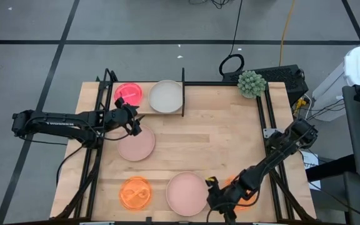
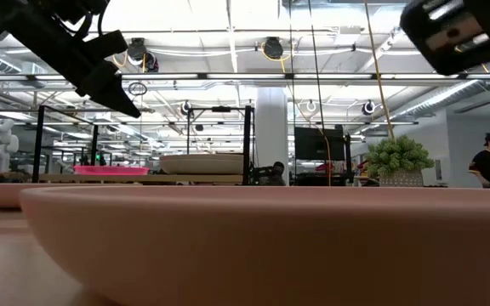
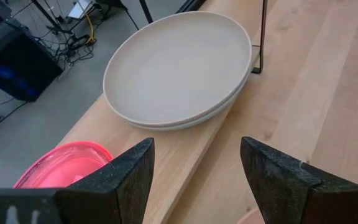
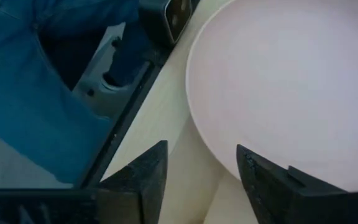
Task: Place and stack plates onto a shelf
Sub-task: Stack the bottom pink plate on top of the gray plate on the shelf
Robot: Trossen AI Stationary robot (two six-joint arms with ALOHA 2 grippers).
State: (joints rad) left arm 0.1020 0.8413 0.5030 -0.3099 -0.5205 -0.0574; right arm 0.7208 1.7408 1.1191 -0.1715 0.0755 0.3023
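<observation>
Brightness: even and bright in the overhead view, no harsh contrast.
Light source: ceiling strip lights (image 2: 228, 51) glow white in the low view, washing out the ceiling.
Shadows: soft and faint on the tabletop (image 1: 217, 131); a pale shadow sits beside the pink plate (image 4: 291, 81) in the right wrist view.
Glare: the neon orange plate (image 1: 134, 192) glows vividly.
Blur: the nearest pink plate rim in the low view is soft; the dark arm (image 2: 66, 42) there is silhouetted.
Focus: the beige plate (image 3: 179, 68) is sharp; the left pincer (image 3: 197, 180) fingers appear slightly soft.
</observation>
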